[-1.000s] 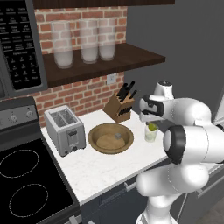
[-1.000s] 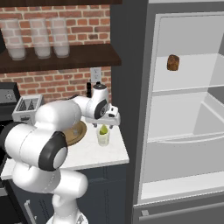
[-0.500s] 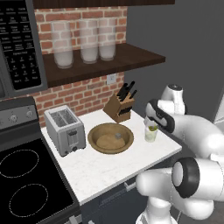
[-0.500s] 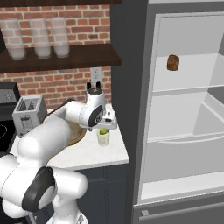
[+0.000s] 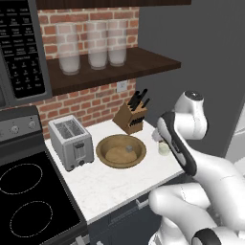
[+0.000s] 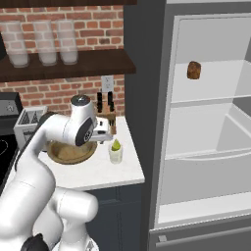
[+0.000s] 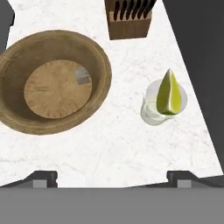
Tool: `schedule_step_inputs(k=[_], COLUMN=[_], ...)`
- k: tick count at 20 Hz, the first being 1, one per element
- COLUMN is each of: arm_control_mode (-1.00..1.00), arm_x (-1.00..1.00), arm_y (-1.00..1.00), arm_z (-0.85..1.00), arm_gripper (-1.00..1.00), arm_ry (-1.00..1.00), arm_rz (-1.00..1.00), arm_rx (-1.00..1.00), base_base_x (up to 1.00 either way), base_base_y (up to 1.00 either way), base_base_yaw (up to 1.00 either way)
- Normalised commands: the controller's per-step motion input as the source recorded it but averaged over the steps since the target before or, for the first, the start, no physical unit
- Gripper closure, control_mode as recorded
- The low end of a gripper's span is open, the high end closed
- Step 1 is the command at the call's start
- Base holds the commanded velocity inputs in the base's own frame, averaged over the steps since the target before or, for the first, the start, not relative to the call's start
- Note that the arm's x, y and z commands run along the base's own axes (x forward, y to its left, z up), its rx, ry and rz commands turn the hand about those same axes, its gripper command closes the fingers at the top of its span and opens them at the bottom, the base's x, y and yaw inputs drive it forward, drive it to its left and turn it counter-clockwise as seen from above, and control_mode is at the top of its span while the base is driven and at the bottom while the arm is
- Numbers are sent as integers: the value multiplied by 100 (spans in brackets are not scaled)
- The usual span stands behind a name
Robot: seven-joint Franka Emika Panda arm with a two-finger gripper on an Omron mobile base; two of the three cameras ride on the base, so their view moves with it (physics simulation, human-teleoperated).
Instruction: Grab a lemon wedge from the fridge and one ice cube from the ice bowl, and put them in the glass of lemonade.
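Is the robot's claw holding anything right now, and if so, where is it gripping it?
Nothing is held. The gripper hangs open above the counter, its fingertips wide apart. The lemon wedge already sits in the glass of lemonade.

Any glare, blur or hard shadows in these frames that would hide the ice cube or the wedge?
Hand view: flat even light, sharp, ice cube and lemon wedge plain. Left base view: soft, the cube a grey speck, the arm covers most of the glass of lemonade. Right base view: no glare, wedge small but clear.
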Motion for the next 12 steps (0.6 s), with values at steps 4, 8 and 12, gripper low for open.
schedule_step_inputs(k=[4, 8, 12], arm_control_mode=[-100, -100, -100], arm_x=[-52, -71, -70], arm_y=[44, 27, 3], arm_z=[57, 44, 37], arm_gripper=[-100, -100, -100], arm_ry=[-17, -11, -5], arm_rz=[0, 0, 0], arm_rx=[5, 5, 6], base_base_x=[0, 0, 0], base_base_y=[0, 0, 0], base_base_yaw=[0, 0, 0])
